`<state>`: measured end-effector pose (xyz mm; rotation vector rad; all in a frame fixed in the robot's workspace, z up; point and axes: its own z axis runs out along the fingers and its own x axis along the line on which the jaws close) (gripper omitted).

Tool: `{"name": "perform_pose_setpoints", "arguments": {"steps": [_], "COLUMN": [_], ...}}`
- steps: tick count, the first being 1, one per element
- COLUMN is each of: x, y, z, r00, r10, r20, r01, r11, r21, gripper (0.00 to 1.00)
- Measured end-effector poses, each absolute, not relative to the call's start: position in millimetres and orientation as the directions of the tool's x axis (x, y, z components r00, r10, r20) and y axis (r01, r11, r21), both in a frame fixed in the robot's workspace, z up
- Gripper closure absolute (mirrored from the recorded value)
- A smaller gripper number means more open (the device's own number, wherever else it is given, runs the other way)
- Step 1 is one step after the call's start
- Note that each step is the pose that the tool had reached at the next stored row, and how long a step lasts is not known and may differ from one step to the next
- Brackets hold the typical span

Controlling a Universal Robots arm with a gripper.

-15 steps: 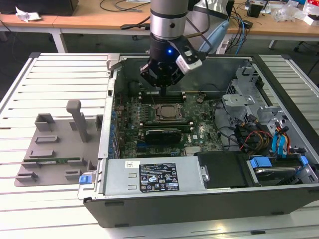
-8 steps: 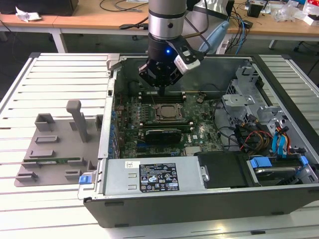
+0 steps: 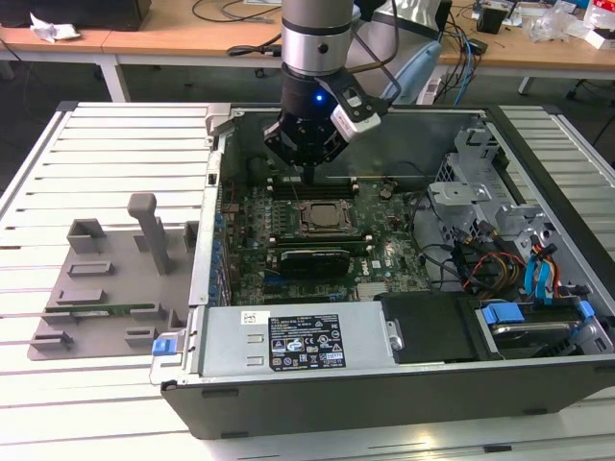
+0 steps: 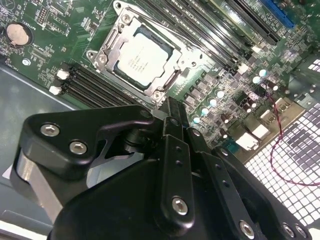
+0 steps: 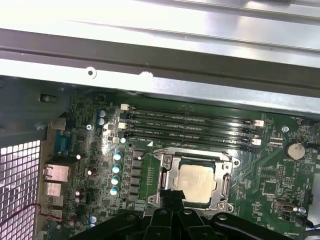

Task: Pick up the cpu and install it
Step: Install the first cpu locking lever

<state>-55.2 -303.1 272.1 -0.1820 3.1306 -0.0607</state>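
Silver-grey metal marks the cpu (image 3: 320, 217) in the exterior view, where it lies flat inside the dark socket frame (image 3: 320, 204) on the green motherboard (image 3: 384, 252) of the open computer case (image 3: 384, 389). The gripper (image 3: 309, 171) hangs just above the board, close beside the socket on its far side, and grasps nothing. A grey tray (image 3: 101, 288) sits on the slatted table (image 3: 29, 192) toward the exterior view's left of the case.

In the second wrist view, the cpu (image 4: 142, 62) sits square in the socket frame (image 4: 107, 50), memory slots (image 4: 85, 85) beside it. The gripper's (image 4: 172, 111) black fingers (image 4: 172, 107) are pressed together with no gap, apart from the chip.

In the first wrist view, the cpu (image 5: 200, 182) rests in its frame (image 5: 167, 177), with the clenched gripper (image 5: 174, 196) overlapping the frame's near edge.
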Motion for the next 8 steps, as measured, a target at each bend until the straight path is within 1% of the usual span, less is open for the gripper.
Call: {"name": "perform_pose_setpoints", "arguments": {"steps": [8], "x": [-55.9], "y": [-299.7], "z": [270.0], "r00": [-0.993], "r10": [-0.116], "r20": [-0.003], "r01": [-0.116], "r11": [0.993], "r21": [-0.039], "gripper": [0.89]}}
